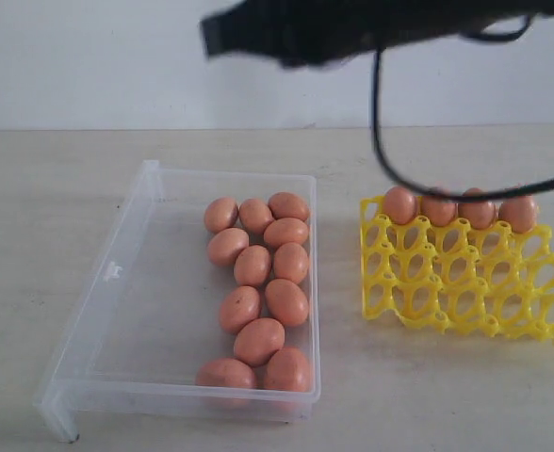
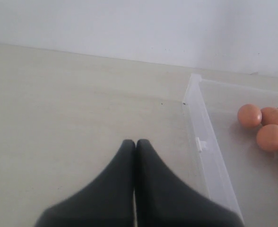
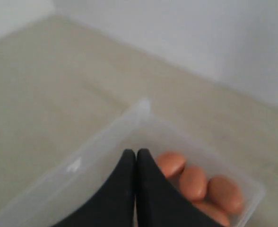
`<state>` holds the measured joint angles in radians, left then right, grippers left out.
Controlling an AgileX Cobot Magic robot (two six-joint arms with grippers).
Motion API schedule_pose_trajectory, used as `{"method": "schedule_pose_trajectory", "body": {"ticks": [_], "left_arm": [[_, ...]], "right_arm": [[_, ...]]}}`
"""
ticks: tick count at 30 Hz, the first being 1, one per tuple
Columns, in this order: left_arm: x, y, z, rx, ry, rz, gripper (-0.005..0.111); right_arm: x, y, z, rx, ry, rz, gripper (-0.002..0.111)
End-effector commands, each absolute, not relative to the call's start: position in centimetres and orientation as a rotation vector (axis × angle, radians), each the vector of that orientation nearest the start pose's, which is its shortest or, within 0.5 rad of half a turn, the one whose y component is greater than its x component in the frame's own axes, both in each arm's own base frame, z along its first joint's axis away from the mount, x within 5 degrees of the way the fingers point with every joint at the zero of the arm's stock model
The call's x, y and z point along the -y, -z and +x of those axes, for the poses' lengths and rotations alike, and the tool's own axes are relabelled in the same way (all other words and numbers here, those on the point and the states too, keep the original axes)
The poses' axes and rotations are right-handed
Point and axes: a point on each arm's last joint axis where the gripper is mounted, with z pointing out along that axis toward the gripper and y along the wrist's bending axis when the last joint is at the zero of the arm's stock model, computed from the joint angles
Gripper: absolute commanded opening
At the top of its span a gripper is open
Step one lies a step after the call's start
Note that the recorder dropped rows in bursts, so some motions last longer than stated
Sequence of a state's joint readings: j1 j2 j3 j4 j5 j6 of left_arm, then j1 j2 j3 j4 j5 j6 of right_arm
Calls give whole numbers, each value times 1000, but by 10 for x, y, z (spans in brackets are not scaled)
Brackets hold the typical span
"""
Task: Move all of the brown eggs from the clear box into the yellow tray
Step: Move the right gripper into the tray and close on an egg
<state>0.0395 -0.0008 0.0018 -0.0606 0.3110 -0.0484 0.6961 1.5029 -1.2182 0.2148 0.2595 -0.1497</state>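
You're mid-job. Four brown eggs [image 1: 438,207] sit in the far row of the yellow tray [image 1: 465,301], and twelve more lie in the clear box [image 1: 117,311], bunched against its tray-side wall, most touching a neighbour. That's approx a quarter done by my count. The step in hand looks like the approach for the next pick.

Right gripper [image 3: 136,152]: fingers pressed together, nothing pinched, hanging above the box near the eggs at its far end. In the ext. view the right arm [image 1: 352,28] is only a dark blur across the top, reaching over the box, so I can't tell its height from there.

Left gripper [image 2: 134,142]: also pressed together and empty, over bare table [image 2: 58,118] just outside the box's outer wall, well apart from the eggs.

Next move, as I judge it: spread the right jaws before you descend, since going down shut would only poke a shell. Pick an egg at the cluster's edge, w/ room for a finger on each side, and pinch gently. Lift clear of the low wall, then take it to a free cup in the tray's second row.
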Motion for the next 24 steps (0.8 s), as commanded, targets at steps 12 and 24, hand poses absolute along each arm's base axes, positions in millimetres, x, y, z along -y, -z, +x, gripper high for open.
{"method": "schedule_pose_trajectory", "body": {"ticks": [12,24], "left_arm": [[0,-186,54,-1785,69,-117,-4],[0,-186,54,-1785,69,-117,-4]], "right_arm": [[-310,-249,309,-2729,-421,-1179,8],[-313,-224,317,-2887,-352,-1007,61]]}}
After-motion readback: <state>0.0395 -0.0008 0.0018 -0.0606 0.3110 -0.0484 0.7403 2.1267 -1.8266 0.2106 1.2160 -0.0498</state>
